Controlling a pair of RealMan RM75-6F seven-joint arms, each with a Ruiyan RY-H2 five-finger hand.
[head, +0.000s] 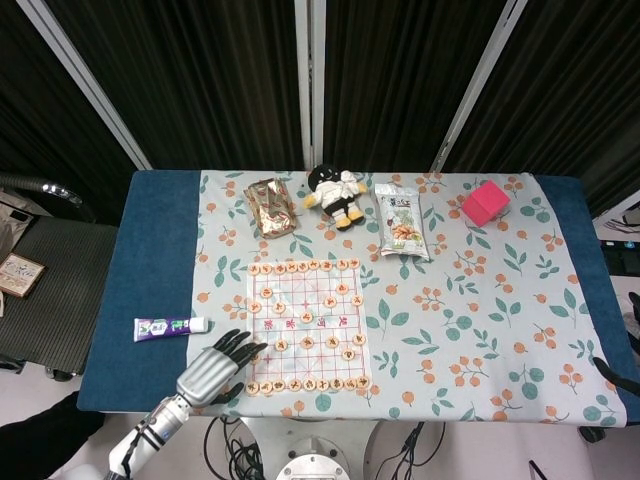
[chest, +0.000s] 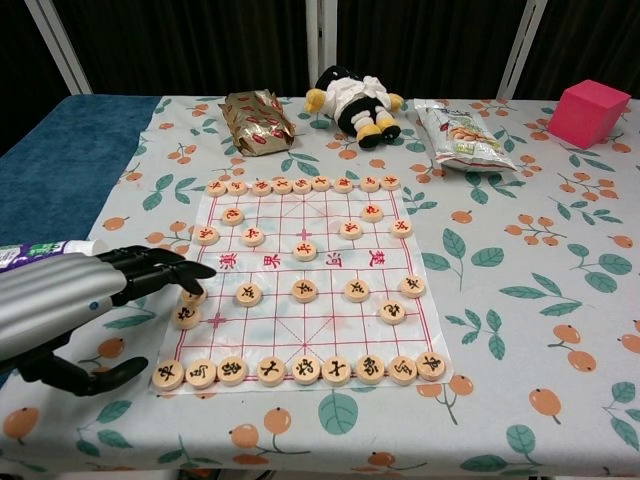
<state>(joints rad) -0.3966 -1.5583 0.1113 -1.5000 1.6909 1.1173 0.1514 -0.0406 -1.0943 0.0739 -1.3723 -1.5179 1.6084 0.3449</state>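
The left hand (chest: 75, 310) reaches in low from the near left corner, forearm angled up toward the board, its dark fingers (chest: 165, 272) stretched forward and spread over the left edge of the chess mat (chest: 305, 345), thumb hanging apart below; it holds nothing, though the fingertips sit right over (perhaps touching, I cannot tell) a wooden chess piece (chest: 193, 296) in the left column. Another piece (chest: 185, 317) lies just beside it. Along the near edge runs one row of nine discs (chest: 303, 370), with a matching nine (chest: 303, 184) on the far edge and more scattered between. To the hand's left lies one purple tube (head: 170, 327) on the blue cloth (head: 160, 250). Beyond the mat sit one foil packet (chest: 255, 120), one plush toy (chest: 352, 100), one snack bag (chest: 458, 132) and one pink cube (chest: 588, 113). The right hand just shows its dark fingertips above the table's right edge.
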